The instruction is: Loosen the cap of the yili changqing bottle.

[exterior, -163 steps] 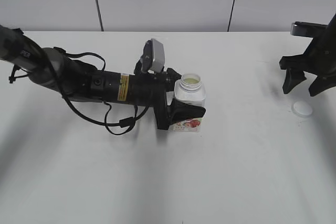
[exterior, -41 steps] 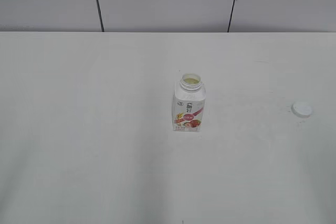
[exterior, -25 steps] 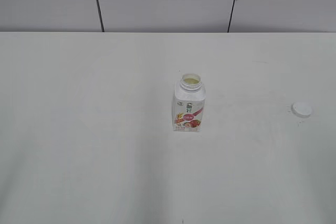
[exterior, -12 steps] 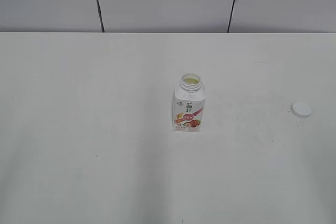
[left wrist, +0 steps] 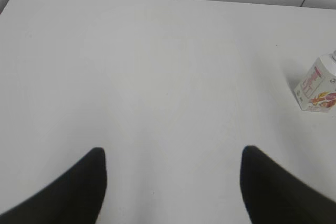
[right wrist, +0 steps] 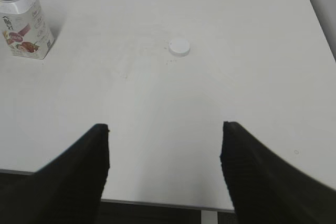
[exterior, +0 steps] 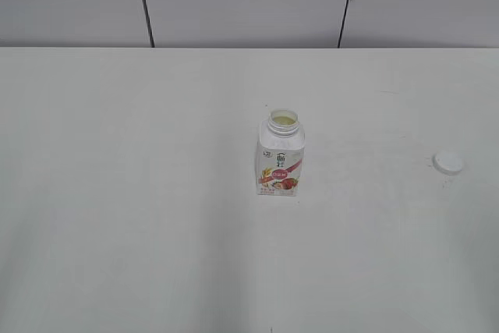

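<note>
Both wrist views cut off all but the fingertips: left gripper [left wrist: 170, 153] and right gripper [right wrist: 164, 129] are spread, grasping nothing, above the bench's [exterior: 140, 216] near edge. Mid-bench, the yili changqing bottle [exterior: 281, 156] stands upright, uncapped; the cap [exterior: 447, 162] lies well apart, toward the right edge.

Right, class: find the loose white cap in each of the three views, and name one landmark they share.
Exterior view: cap lies on the table at far right, apart from the bottle.
Left wrist view: not in it.
Right wrist view: cap upper middle, right of the bottle.
Shared landmark: the open yili changqing bottle.
</note>
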Available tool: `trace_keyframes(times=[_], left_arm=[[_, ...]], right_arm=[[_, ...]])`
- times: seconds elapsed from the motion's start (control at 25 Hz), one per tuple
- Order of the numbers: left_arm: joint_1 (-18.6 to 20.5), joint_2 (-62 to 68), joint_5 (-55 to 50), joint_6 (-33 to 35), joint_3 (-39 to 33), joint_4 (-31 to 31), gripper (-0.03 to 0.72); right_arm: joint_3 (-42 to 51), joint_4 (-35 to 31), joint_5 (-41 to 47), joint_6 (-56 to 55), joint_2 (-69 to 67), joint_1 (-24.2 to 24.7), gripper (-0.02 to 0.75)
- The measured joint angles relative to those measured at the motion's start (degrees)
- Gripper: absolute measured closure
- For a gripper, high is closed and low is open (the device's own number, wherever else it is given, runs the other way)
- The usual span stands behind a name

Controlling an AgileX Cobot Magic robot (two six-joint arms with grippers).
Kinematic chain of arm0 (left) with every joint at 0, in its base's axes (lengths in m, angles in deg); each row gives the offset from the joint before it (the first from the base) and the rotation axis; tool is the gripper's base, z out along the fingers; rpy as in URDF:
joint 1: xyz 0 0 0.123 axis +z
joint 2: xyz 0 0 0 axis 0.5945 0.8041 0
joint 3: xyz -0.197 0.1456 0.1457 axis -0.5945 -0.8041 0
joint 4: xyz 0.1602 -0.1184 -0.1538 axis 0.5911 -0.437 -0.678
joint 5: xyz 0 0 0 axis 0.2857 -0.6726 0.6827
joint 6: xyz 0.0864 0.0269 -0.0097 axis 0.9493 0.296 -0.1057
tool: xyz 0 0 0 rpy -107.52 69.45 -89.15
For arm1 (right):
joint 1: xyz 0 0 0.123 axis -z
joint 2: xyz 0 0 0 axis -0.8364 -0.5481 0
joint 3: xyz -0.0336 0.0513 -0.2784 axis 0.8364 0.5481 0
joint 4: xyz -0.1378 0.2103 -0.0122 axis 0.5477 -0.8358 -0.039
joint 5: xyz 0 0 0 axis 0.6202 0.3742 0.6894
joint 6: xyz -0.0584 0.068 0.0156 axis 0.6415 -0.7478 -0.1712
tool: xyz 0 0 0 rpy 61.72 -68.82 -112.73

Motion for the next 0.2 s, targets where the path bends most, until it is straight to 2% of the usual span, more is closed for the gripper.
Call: trace_keyframes(times=[0.2], left_arm=[[0.0,0.0,0.0,0.0,0.0,0.0,0.2]], right_arm=[[0.0,0.0,0.0,0.0,0.0,0.0,0.211]])
